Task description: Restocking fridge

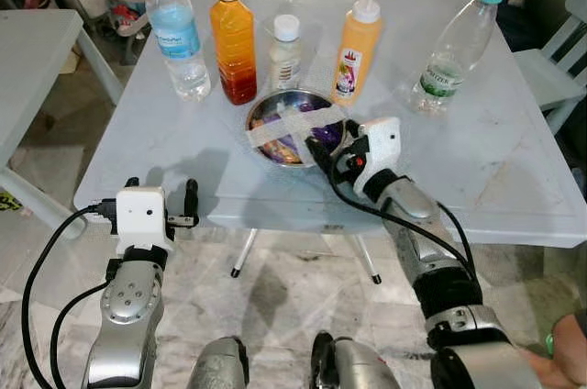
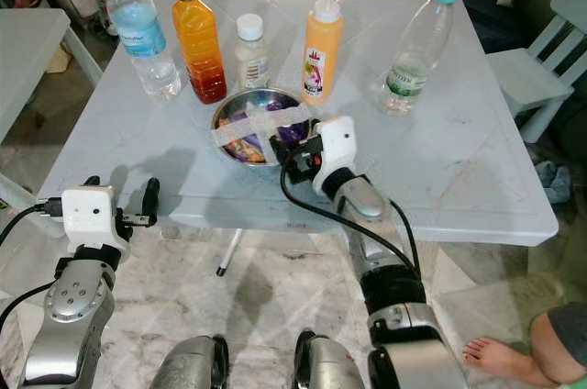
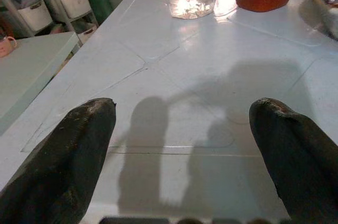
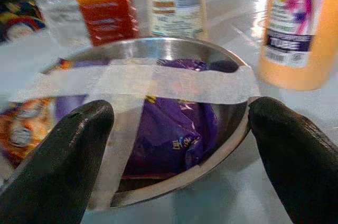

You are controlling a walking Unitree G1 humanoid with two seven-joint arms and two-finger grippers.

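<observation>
1. The left gripper (image 1: pixel 160 204) hovers at the near table (image 1: pixel 514 178) edge, fingers spread wide with nothing between them; only bare tabletop lies ahead of it, and a water bottle (image 1: pixel 177 31) and an amber bottle (image 1: pixel 234 40) stand well beyond.
2. The right gripper (image 4: pixel 174 145) is the one at work: its fingers are spread apart and empty, and the bowl (image 4: pixel 153 123) sits just ahead of them, its near rim lying between the two tips.
3. The step in hand looks like taking hold of the bowl. To do it well, I would judge that one finger should go over the near rim and the other outside the wall, pinching the steel and not the tape (image 4: pixel 137 84).
4. The bowl is round, so it has no long axis on the table; it stands upright, mouth up, with tape strips crossed over the packets (image 4: pixel 174 134) inside. Lift it level so nothing strains the tape.
5. Just beyond the bowl stand a white bottle (image 1: pixel 285 51) and an orange squeeze bottle (image 1: pixel 357 48), both upright; keep the fingers short of them. A clear bottle (image 1: pixel 449 54) stands farther off, to the gripper's right.
</observation>
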